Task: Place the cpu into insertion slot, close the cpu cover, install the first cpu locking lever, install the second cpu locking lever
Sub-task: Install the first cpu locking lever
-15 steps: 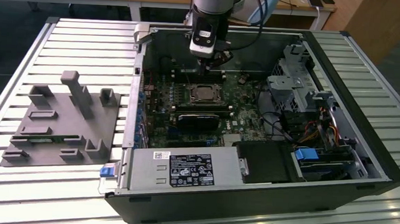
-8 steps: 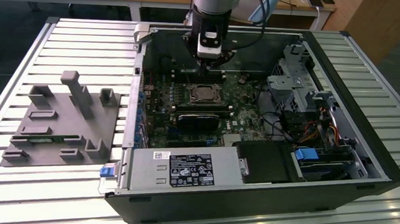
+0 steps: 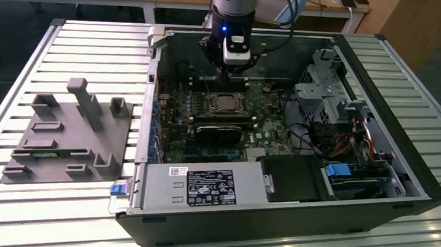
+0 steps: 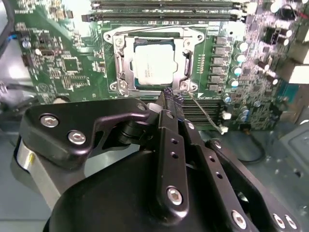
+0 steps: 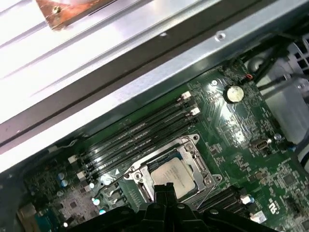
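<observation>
On a slatted metal table [image 3: 28, 40] lies an open computer case [image 3: 275, 228]; the cpu [image 4: 153, 65] sits in the insertion slot [image 4: 116, 83], the cpu cover [image 4: 186, 62] apparently down over it. The second wrist view adds a wire lever [image 4: 205, 113] standing loose, so latching looks unfinished. The gripper [image 4: 170, 96] hangs just beside the socket, jaws pinched together, empty.

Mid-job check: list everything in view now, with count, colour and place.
table: one, slatted metal, under everything
computer case: one, black, open, on the table
fixture: one, grey, exterior view's left of the case
power supply: one, silver, case's near edge
motherboard: one, green, inside the case
cpu: one, silvery, in the insertion slot
cpu cover: one, silvery frame, down around the cpu
locking lever: one clear, thin wire, sticking out by a slot corner
memory slots: several, black, flanking the slot
gripper: one, black, shut, tip beside the slot
</observation>
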`<act>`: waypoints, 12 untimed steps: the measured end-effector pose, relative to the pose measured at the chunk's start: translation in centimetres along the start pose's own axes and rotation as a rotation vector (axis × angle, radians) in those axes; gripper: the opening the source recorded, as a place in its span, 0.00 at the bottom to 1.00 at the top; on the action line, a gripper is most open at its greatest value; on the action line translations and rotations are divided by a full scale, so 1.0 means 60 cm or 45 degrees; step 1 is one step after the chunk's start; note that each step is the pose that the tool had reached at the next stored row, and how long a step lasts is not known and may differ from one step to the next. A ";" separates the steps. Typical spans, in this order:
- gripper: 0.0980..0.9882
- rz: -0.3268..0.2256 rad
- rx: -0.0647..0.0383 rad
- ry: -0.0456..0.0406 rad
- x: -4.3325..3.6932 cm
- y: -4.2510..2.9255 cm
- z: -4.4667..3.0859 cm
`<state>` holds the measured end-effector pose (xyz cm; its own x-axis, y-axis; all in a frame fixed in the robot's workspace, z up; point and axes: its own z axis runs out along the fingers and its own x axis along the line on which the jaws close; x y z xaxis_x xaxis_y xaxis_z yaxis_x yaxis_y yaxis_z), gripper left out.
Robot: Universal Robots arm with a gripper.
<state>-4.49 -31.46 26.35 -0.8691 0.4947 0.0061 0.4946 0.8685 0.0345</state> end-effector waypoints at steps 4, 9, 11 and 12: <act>0.01 -0.083 0.000 0.003 0.000 0.000 0.000; 0.01 -0.197 0.001 0.007 0.000 0.000 0.001; 0.01 -0.245 0.001 0.008 0.000 0.000 0.001; 0.01 -0.268 0.002 0.009 0.000 0.000 0.002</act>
<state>-4.49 -31.46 26.25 -0.9533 0.3021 0.0061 0.3021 0.9526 0.0346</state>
